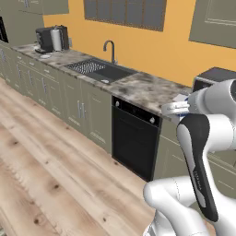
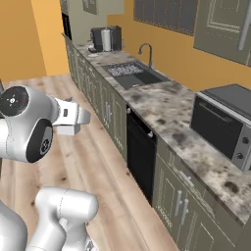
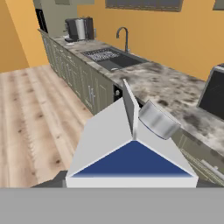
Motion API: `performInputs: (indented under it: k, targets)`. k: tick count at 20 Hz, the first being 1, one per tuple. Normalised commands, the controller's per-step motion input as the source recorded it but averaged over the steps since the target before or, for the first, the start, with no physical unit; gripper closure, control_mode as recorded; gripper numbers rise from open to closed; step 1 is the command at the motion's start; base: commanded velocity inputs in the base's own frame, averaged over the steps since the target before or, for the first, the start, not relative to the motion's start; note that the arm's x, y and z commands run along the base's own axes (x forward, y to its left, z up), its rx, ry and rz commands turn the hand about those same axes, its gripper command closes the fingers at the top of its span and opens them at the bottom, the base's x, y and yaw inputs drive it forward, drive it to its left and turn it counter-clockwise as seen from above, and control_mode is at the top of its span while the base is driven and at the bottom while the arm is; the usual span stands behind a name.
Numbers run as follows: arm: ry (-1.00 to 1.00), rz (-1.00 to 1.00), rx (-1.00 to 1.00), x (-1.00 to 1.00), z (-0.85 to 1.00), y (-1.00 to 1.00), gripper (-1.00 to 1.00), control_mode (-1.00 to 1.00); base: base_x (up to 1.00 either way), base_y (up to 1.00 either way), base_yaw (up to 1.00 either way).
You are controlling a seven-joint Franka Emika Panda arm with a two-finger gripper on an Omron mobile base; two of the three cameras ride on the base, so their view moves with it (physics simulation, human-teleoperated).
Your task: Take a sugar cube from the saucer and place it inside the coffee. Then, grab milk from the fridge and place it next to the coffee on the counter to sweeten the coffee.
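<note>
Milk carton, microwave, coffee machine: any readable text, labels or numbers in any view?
None readable.
Milk carton: plain white with a solid dark blue panel, no lettering.
Microwave: small knobs on its front, no legible markings.
Coffee machine: too small to show any text.
Dishwasher: plain black front, no label.

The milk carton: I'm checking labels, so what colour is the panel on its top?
Dark blue on the white milk carton, clearest in the hand view.

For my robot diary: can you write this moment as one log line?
stage: carrying milk | gripper: shut on milk | counter: alongside | coffee machine: far end
</note>
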Motion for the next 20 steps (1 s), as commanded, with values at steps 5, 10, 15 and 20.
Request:
performInputs:
  k: [5,10,15,20]
  targets:
    - [0.00,0.00,0.00,0.00,0.00,0.00,1.00,1.00,1.00,0.00,0.18]
    - [0.00,0.00,0.00,0.00,0.00,0.00,1.00,1.00,1.00,0.01,0.09]
    - [0.00,0.00,0.00,0.00,0.00,0.00,1.00,1.00,1.00,0.32,0.00]
    - [0.00,0.00,0.00,0.00,0.00,0.00,1.00,1.00,1.00,0.91,-0.11]
